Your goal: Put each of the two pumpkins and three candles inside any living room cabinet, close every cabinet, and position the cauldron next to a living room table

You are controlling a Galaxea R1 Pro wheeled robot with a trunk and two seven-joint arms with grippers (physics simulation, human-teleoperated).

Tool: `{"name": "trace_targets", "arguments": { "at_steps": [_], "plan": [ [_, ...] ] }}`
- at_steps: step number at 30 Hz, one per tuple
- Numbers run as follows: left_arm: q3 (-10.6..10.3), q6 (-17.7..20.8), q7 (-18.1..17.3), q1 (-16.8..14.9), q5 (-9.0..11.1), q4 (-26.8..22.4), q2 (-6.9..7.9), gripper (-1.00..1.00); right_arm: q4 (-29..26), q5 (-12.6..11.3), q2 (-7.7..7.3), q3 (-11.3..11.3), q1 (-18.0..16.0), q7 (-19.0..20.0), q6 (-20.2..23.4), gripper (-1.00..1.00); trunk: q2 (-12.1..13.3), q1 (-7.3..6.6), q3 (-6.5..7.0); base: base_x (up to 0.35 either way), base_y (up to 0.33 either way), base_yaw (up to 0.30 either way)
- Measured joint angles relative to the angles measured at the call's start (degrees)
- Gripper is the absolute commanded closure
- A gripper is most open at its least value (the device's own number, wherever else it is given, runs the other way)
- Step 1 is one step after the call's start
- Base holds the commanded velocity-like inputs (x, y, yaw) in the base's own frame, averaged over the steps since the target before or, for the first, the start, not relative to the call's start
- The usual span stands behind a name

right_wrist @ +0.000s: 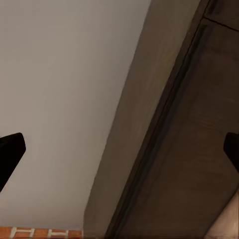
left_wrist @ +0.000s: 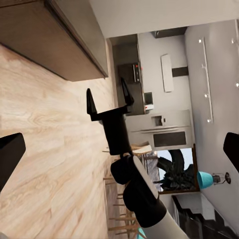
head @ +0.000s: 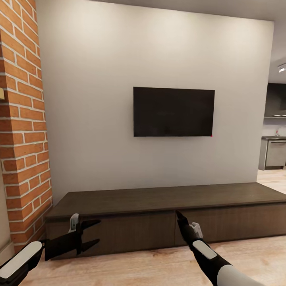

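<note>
The big white wall (head: 99, 79) and dark TV (head: 173, 111) are far ahead. The long brown cabinet (head: 167, 198) sits low and near, its drawers closed. My left gripper (head: 90, 235) and right gripper (left_wrist: 109, 99) hang spread wide and empty (nothing carried), so I think most work is left.

We see even, soft, bright light on the white wall (head: 119, 59), a ceiling spotlight (head: 281, 69) glowing at upper right, faint shadows, and clean, sharp rendering.
</note>
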Motion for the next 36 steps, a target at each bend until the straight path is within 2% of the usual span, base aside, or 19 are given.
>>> {"name": "trace_targets", "arguments": {
  "at_steps": [5, 7, 10, 14, 18, 21, 25, 36],
  "plan": [
    [0.1, 0.0, 0.0, 0.0, 0.0, 0.0, 0.11, -1.0, 0.1, -4.5, -0.02, 0.0, 0.0, 0.0, 4.1, -1.0, 0.0, 0.0, 0.0, 0.007, 0.0, 0.0],
    [0.1, 0.0, 0.0, 0.0, 0.0, 0.0, 0.12, -1.0, 0.1, -5.2, 0.0, 0.0, 0.0, -0.1, 4.9, -1.0, 0.0, 0.0, 0.0, 0.002, 0.0, 0.0],
    [0.1, 0.0, 0.0, 0.0, 0.0, 0.0, 0.12, -1.0, 0.1, -5.7, 0.0, 0.1, 0.0, -0.5, 5.7, -1.0, 0.0, 0.0, 0.0, 0.0, 0.0, 0.0],
    [0.1, 0.0, 0.0, 0.0, 0.0, 0.0, 0.12, -1.0, 0.0, -5.5, 0.0, 0.2, 0.0, -4.4, 6.0, -1.0, 0.0, 0.0, 0.0, 0.0, 0.0, 0.0],
    [0.1, 0.0, 0.0, 0.0, 0.0, 0.4, 0.11, -1.0, -0.1, -6.0, 0.01, 0.1, 0.0, -5.3, 6.1, -1.0, 0.0, 0.0, 0.0, 0.0, 0.0, 0.0],
    [0.1, 0.0, 0.0, 0.0, 0.1, 0.6, 0.06, -1.0, -0.2, -8.3, 0.01, 0.1, 0.0, -3.6, 9.5, -1.0, 0.0, 0.0, 0.0, 0.0, 0.0, 0.0],
    [0.1, 0.0, 0.0, 0.0, 0.1, 0.7, 0.11, -1.0, 0.0, -9.6, -0.03, 0.1, 0.0, -1.1, 13.6, -1.0, 0.0, 0.0, 0.0, 0.0, 0.0, 0.0],
    [0.1, 0.0, 0.0, 0.0, 0.1, 0.7, 0.11, -1.0, 0.1, -9.9, -0.17, 0.0, 0.0, -0.2, 14.6, -1.0, 0.0, -0.01, 0.0, 0.167, 0.0, 0.0]
  ]
}}
